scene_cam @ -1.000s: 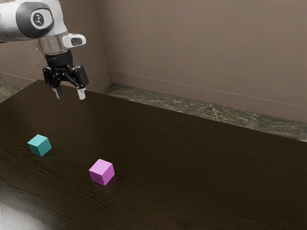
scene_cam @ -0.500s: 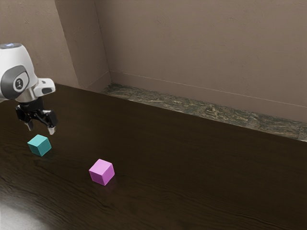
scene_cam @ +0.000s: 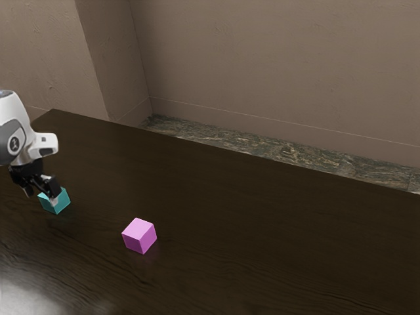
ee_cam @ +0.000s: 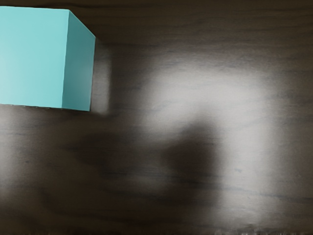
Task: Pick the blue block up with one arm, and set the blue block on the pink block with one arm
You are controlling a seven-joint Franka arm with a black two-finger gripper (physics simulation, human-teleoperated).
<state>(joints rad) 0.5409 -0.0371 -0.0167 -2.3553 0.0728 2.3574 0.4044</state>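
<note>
Dark wood table (scene_cam: 275, 223) is shared by 2 blocks. The gripper (scene_cam: 39, 190) is held low, right at the blue block (scene_cam: 59, 202), on its exterior view's left side. Whether it is spread or pinching cannot be told. The pink block (scene_cam: 139, 235) is well apart.

one block (scene_cam: 58, 203) lies on the table (scene_cam: 262, 216) at the exterior view's left, seemingly just under the gripper (scene_cam: 39, 191); the other block (scene_cam: 139, 235) sits apart, rightward.

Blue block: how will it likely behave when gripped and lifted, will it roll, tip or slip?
The blue block looks like a rigid cube with flat faces, so it probably won't roll or tip. Its smooth sides may slip on the glossy table if nudged.
</note>
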